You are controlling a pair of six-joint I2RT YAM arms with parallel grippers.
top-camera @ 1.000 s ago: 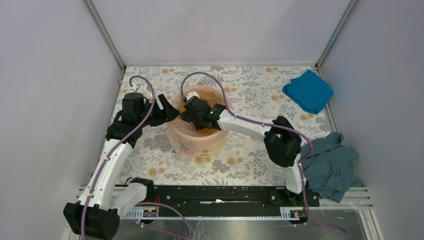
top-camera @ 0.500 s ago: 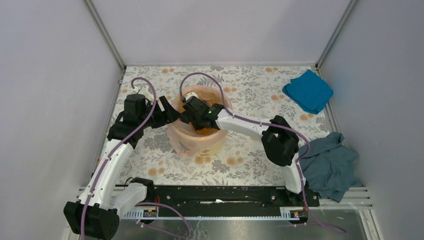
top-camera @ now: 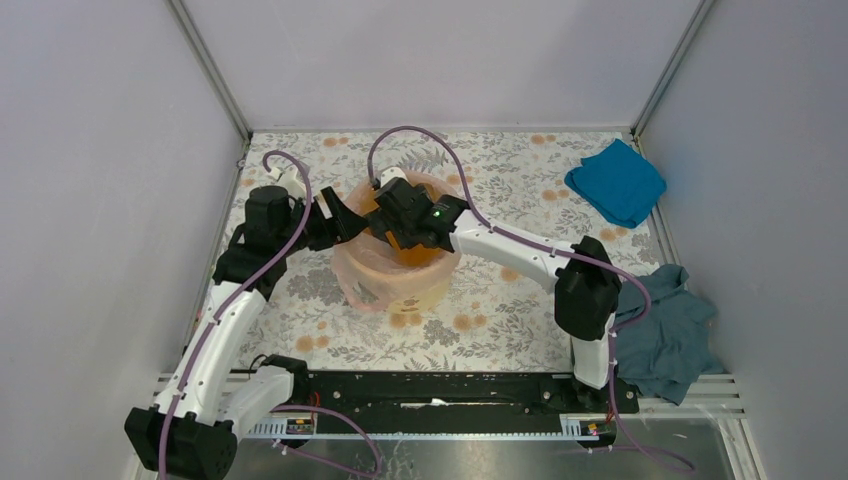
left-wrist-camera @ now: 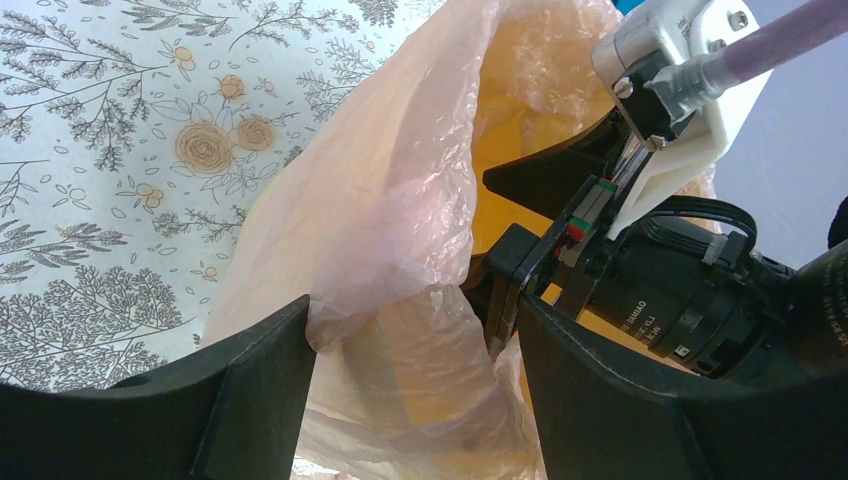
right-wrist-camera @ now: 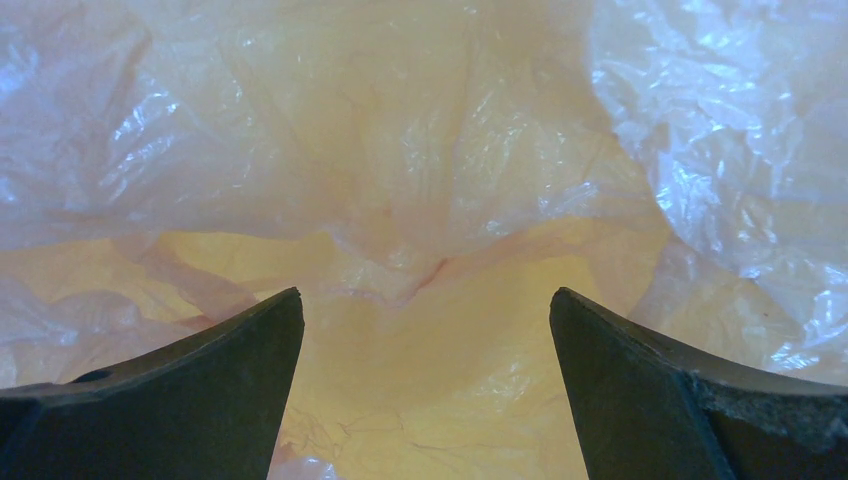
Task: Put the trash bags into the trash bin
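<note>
Right pincer (right-wrist-camera: 425, 300) has lifted, spread above the trash bags (right-wrist-camera: 400, 150).

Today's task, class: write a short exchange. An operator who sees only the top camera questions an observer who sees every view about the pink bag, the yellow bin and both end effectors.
Operator: What is happening on the left?
Observer: The left end effector straddles a fold of the pink bag at the edge of the bin, fingers apart.
Operator: And on the right?
Observer: The right end effector is wide open, nothing between its fingers, facing the bag's crinkled film inside the bin.
</note>
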